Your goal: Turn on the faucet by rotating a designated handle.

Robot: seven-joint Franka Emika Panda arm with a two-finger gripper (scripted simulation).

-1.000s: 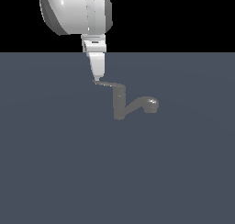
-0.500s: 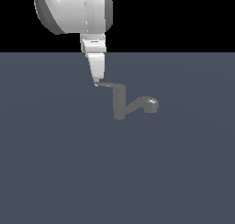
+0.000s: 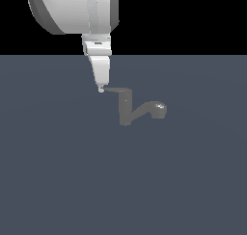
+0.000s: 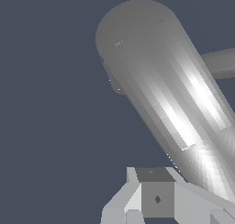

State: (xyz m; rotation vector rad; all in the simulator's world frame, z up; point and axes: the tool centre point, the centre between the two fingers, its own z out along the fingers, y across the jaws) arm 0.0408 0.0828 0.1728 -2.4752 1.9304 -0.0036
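Observation:
The small grey faucet (image 3: 125, 110) stands on the dark floor in the exterior view. Its curved spout ends in a rounded head (image 3: 158, 109) toward the exterior view's right. The thin handle (image 3: 118, 90) projects from the post's top toward the exterior view's left. My gripper (image 3: 101, 87) comes down from above, and its narrow tip touches the handle's pointed end. The fingers look pressed together, with nothing between them. In the wrist view a thick grey faucet part (image 4: 160, 85) fills the frame close up, and my fingers (image 4: 156, 199) show at the edge.
A flat dark blue-grey floor (image 3: 62, 181) spreads all around the faucet. The white arm's bulky upper body (image 3: 72, 10) hangs above the gripper. No other objects show.
The arm's bulky upper body has swung a little toward the exterior view's left. The fingertip stays at the handle's tip. The handle has turned a little, and the spout shows no clear movement.

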